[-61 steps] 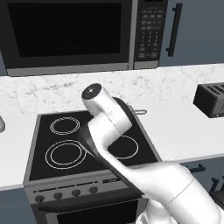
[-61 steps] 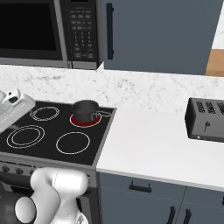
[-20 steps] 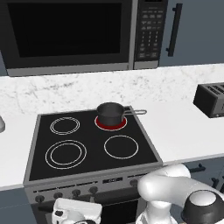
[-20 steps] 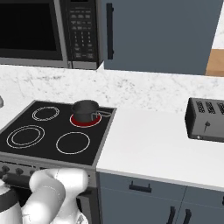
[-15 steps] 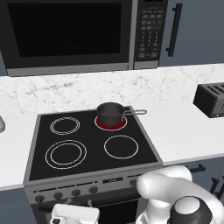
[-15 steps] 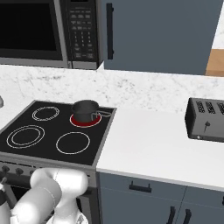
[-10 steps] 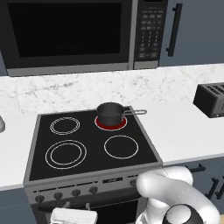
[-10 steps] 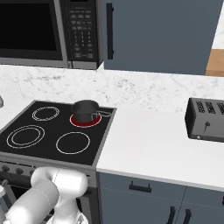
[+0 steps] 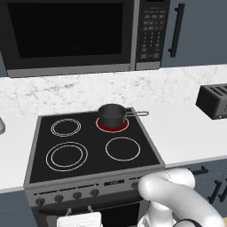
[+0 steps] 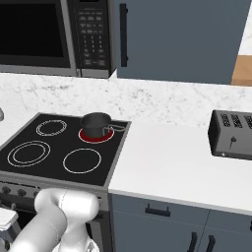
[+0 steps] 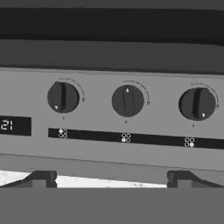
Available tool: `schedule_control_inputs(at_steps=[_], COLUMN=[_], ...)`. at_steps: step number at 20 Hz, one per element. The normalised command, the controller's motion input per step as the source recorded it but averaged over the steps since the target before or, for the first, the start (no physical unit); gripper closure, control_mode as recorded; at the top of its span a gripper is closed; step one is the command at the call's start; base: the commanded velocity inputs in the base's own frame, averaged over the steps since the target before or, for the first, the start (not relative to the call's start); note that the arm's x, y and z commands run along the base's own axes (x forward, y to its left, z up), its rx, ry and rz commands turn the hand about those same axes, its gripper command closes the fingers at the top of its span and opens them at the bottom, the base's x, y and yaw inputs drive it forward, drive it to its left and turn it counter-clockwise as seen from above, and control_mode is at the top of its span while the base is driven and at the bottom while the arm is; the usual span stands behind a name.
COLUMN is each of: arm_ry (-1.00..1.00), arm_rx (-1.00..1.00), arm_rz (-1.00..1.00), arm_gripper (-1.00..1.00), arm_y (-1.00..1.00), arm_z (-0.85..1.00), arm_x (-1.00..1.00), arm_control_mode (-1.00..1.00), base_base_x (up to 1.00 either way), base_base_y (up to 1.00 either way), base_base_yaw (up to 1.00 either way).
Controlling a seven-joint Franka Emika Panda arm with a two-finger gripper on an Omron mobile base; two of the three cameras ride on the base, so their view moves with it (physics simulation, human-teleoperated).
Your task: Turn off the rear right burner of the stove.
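Note:
The stove (image 9: 95,142) has a black glass top and a grey front panel (image 11: 112,127) with dark round knobs. The rear right burner (image 9: 112,126) glows red under a small dark saucepan (image 9: 111,114); it also shows red in the right base view (image 10: 93,136). My gripper (image 11: 111,180) is open, low in front of the panel, facing three knobs. The middle knob (image 11: 127,100) lies between the two fingertips (image 11: 43,178) and a little above them, apart from them. Nothing is held. The white hand (image 9: 80,219) sits below the knob row (image 9: 66,196).
A black microwave (image 9: 75,35) hangs above the stove. A dark toaster (image 10: 231,135) stands on the white counter (image 10: 167,162) at the right. Three unlit ringed burners (image 9: 123,148) mark the glass. Blue cabinet fronts (image 10: 162,221) lie under the counter.
My arm has sunk lower in front of the stove, its elbow dropping toward the bottom edge. The hand has slid slightly right below the knob row. The jaws stayed open.

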Motion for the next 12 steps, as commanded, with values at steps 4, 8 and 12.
schedule_control_inputs(at_steps=[4,8,12], arm_ry=[0.00,0.00,0.00], arm_rx=[0.01,0.00,0.00], arm_rz=[0.15,0.01,0.00], arm_gripper=[-1.00,-1.00,-1.00], arm_y=[-0.01,0.08,0.14], arm_z=[-0.19,-0.13,-0.23], arm_x=[0.23,0.30,0.21], arm_control_mode=[-1.00,-1.00,-1.00], base_base_x=[0.00,0.00,0.00], base_base_y=[0.00,0.00,0.00], base_base_yaw=[0.00,0.00,0.00])
